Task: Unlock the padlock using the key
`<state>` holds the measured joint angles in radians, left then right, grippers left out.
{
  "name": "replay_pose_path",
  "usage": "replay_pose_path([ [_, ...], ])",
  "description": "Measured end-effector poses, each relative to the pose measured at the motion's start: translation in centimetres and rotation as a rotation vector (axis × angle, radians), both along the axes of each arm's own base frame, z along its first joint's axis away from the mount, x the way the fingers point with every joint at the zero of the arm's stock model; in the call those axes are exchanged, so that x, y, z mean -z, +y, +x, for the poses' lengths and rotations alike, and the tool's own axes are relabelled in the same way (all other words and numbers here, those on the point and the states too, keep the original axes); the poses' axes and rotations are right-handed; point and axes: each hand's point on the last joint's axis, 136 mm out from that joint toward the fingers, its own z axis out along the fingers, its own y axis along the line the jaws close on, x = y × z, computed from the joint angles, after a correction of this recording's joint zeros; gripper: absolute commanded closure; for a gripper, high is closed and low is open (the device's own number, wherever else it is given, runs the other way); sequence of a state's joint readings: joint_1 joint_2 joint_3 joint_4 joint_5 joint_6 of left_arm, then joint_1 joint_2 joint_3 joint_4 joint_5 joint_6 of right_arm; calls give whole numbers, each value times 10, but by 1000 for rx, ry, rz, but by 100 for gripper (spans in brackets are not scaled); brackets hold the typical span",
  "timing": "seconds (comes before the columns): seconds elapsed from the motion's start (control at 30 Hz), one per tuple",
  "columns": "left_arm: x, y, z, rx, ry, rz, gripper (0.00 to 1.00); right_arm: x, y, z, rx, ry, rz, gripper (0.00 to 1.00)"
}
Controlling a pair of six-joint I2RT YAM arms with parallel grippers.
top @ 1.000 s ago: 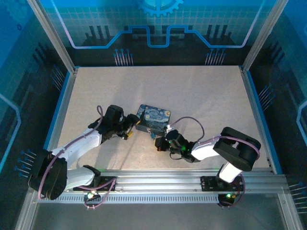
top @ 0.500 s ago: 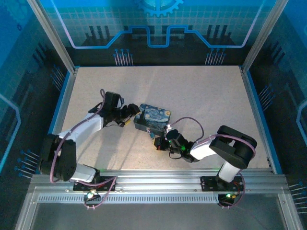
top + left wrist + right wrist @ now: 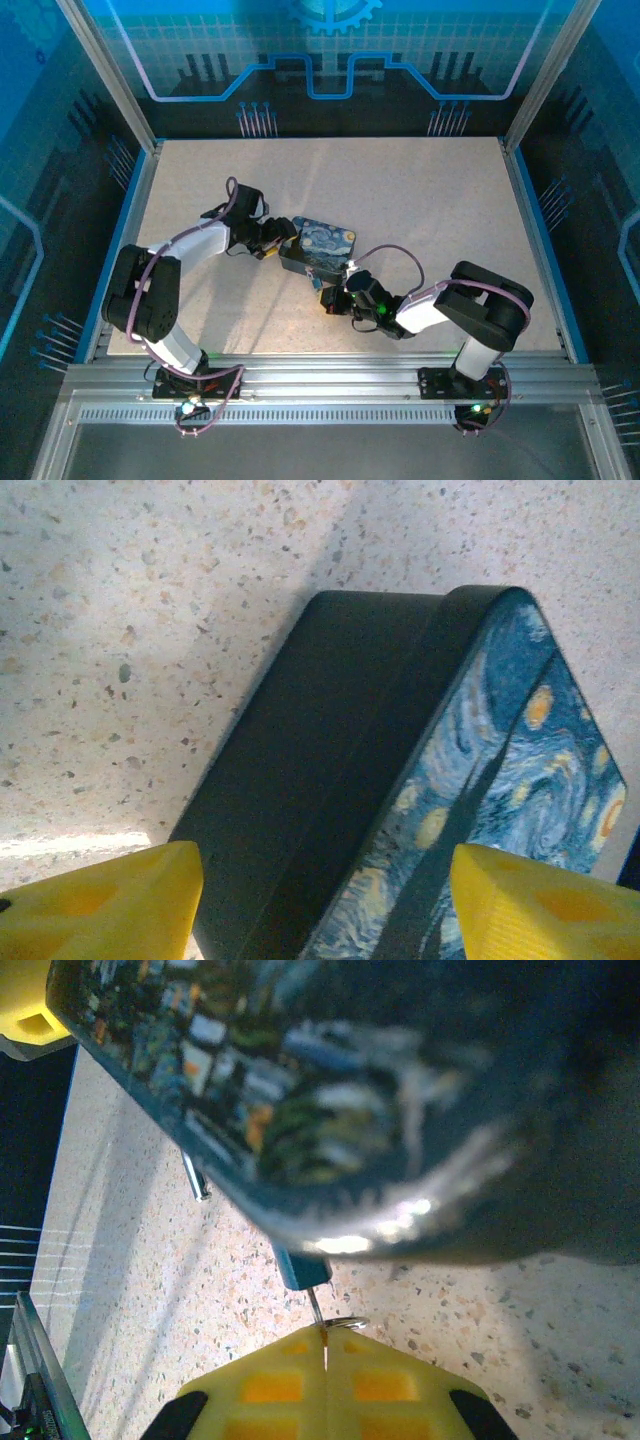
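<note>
Near the middle of the table lies a painted tin box. Its lid carries blue and yellow swirls and its side wall is dark. Just in front of the box, at its near edge, sits the padlock, which is very small beside the box. In the right wrist view the padlock is a little block directly under the edge of the box, and it looks bluish grey in this light. Its loop is too blurred to describe. From the bottom of the padlock a thin metal key comes straight down, with a small wire ring beside its lower end.

On the left side, the left gripper stands at the left end of the box. In its own camera the two yellow fingers are spread wide apart, and the corner of the box lies between them. Whether they press on the box I cannot tell.

On the right side, the right gripper points at the padlock from the front. Its yellow fingers are pressed together, and the key's shaft goes into the seam between them, so this gripper pinches the key.
</note>
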<state>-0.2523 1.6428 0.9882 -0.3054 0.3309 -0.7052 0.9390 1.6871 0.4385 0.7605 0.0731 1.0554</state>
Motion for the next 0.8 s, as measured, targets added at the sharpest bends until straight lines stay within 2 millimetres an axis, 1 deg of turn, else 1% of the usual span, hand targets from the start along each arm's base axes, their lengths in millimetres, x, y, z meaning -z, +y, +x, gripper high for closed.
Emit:
replay_pose_path([
  [0.1, 4, 0, -1, 2, 11, 4, 39, 0, 0, 0, 0, 0, -1, 92],
  [0.2, 5, 0, -1, 6, 6, 1, 41, 1, 0, 0, 0, 1, -1, 91],
  [0.4, 6, -1, -1, 8, -15, -10, 42, 1, 0, 0, -2, 2, -1, 90],
  [0.57, 6, -1, -1, 8, -35, -14, 42, 2, -1, 0, 1, 4, -5, 87],
  [0.7, 6, 0, -2, 7, -42, -14, 42, 6, -4, -1, -1, 15, -25, 82],
  [0.8, 6, 0, -4, 7, -47, -16, 42, 4, -5, -2, -5, 10, -38, 78],
])
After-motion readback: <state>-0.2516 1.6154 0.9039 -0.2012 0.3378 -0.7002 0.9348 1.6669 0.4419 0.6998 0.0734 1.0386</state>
